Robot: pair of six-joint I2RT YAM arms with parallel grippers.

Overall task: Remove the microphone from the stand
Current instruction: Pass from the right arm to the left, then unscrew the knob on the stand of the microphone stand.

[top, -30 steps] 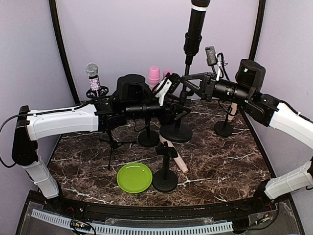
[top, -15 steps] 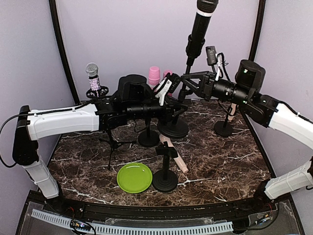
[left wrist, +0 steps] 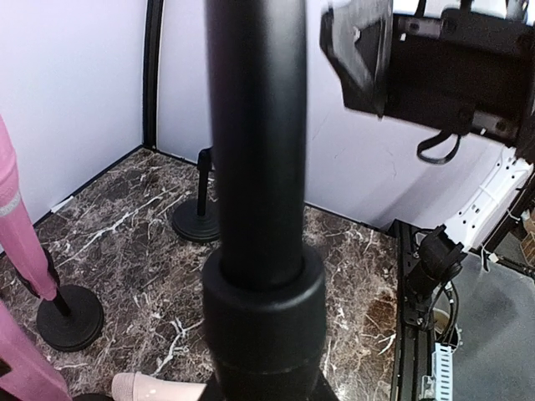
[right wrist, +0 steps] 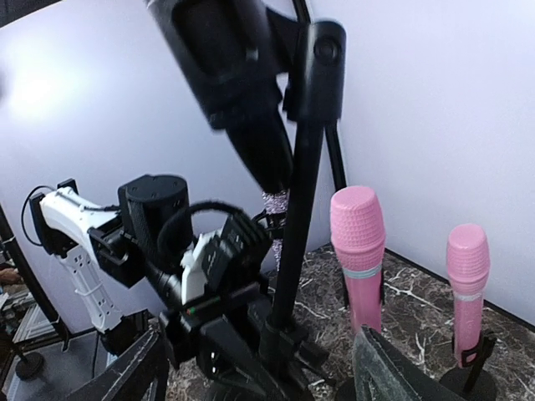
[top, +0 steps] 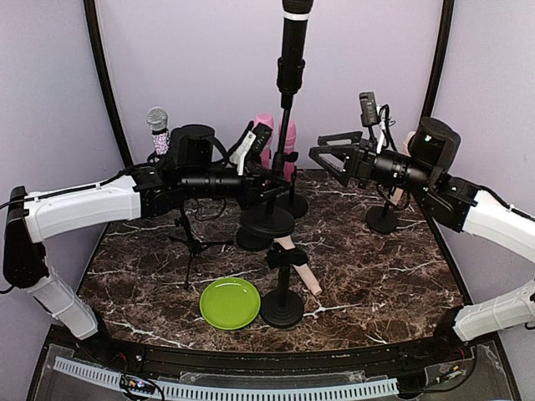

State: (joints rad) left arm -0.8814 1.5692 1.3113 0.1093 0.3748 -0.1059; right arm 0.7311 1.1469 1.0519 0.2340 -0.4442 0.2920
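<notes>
Over the bench, left gripper pinches the stand holding the black microphone, right gripper spread wide nearby.

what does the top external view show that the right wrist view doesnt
Only top external: the green plate, the short stand beside it, and the right gripper seen whole, open. Only right wrist: a close look at the round knob on the clip holding the black microphone. Both: that microphone, the pink microphones, and the left gripper shut on the tall stand.
</notes>
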